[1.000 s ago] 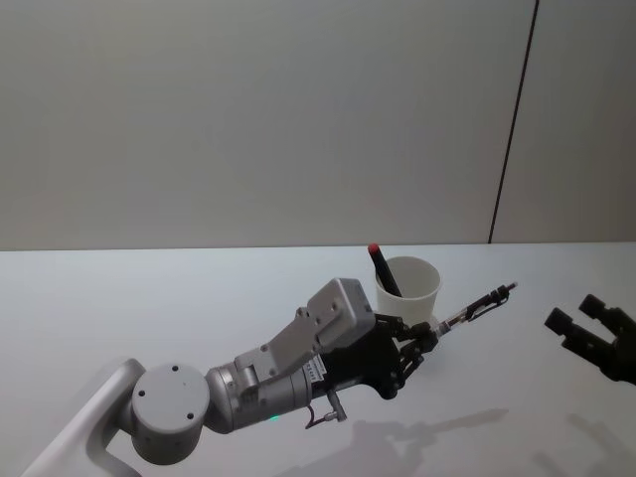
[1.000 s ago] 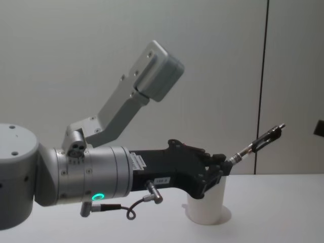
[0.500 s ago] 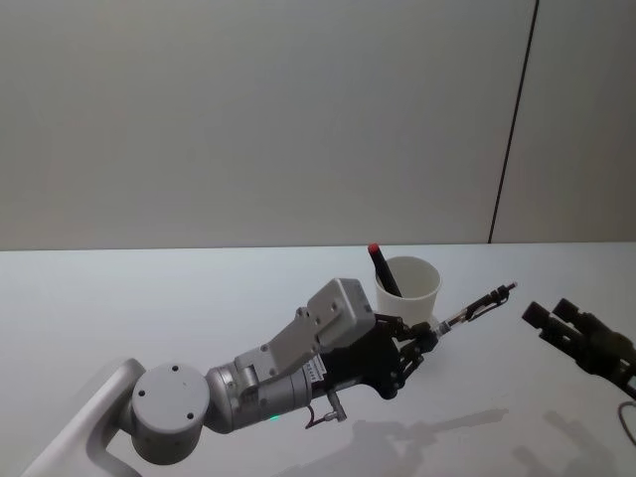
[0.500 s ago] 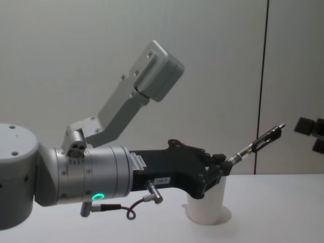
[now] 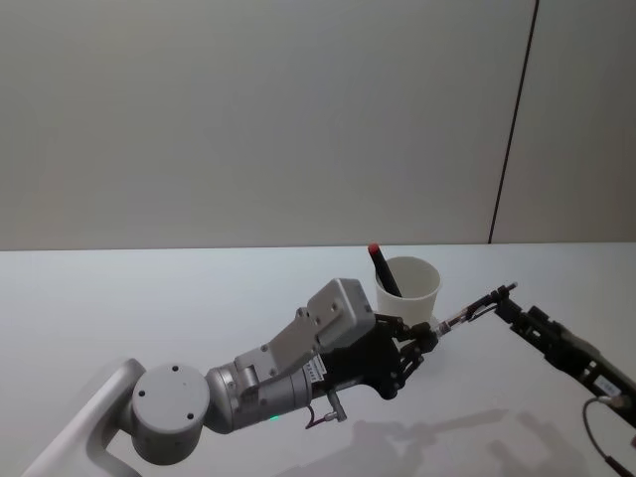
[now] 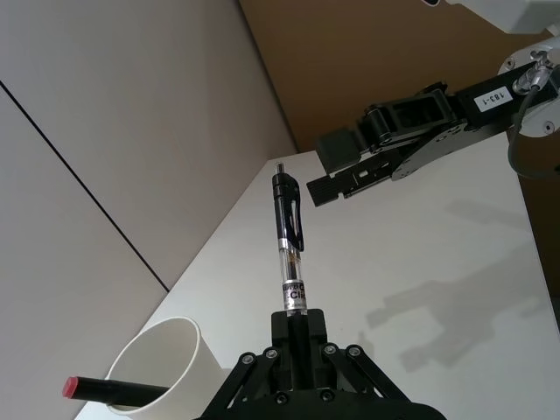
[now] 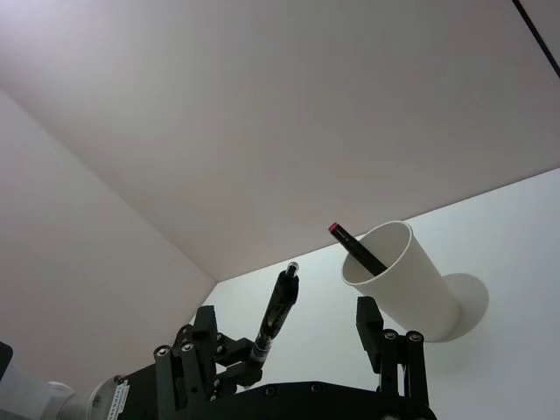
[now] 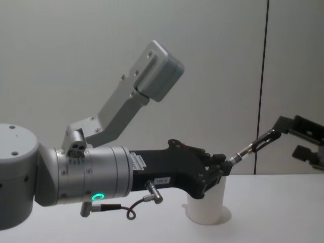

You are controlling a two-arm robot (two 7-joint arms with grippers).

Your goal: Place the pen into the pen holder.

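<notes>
My left gripper (image 5: pixel 421 339) (image 8: pixel 223 169) is shut on the lower end of a clear pen (image 5: pixel 478 307) (image 6: pixel 290 238) with a black clip. It holds the pen slanted up and to the right, above the table beside the pen holder. The pen holder (image 5: pixel 409 288) (image 8: pixel 207 205) is a white paper cup, upright, with a dark red-capped pen (image 5: pixel 382 268) leaning in it. My right gripper (image 5: pixel 511 307) (image 8: pixel 289 136) is open at the pen's free end. In the right wrist view the pen (image 7: pixel 278 306) stands between its spread fingers (image 7: pixel 368 317).
The white table (image 5: pixel 149 298) runs out to the left of the cup and in front of it. A grey wall stands behind, with a dark vertical seam (image 5: pixel 512 129). My left forearm (image 5: pixel 268 373) reaches across the near middle.
My right gripper has moved left, from well clear of the pen to its free end. The left gripper, the pen and the cup have stayed put.
</notes>
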